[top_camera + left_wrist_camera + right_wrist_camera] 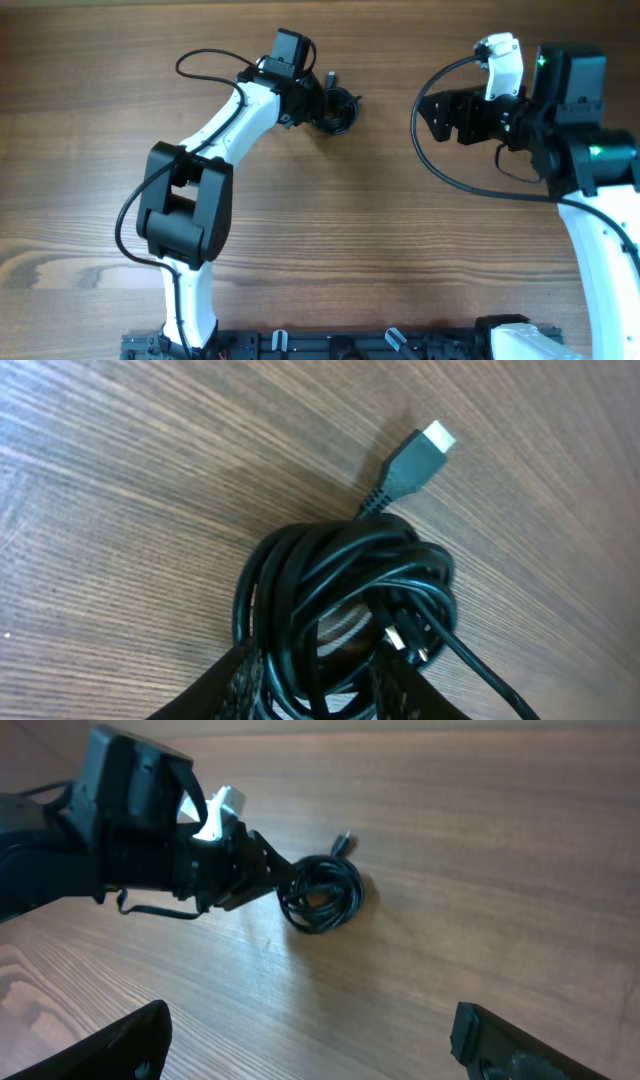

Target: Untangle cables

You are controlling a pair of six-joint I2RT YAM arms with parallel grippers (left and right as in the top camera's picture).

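The cables (338, 106) are a fist-sized black tangle lying on the wooden table at the back centre. One black plug with a silvery tip (418, 452) sticks out of it. My left gripper (316, 106) is at the tangle's left side. In the left wrist view its fingers (322, 685) are part open over several strands of the cables (345, 605). My right gripper (432, 115) is open and empty, held off to the right of the tangle. The right wrist view shows the cables (322, 896) far ahead of its spread fingers (310, 1040).
Thicker black wires (440, 165) loop from both white arms, one near the left arm (200, 62) and one by the right arm. The arm bases and a black rail (340, 345) sit at the table's front edge.
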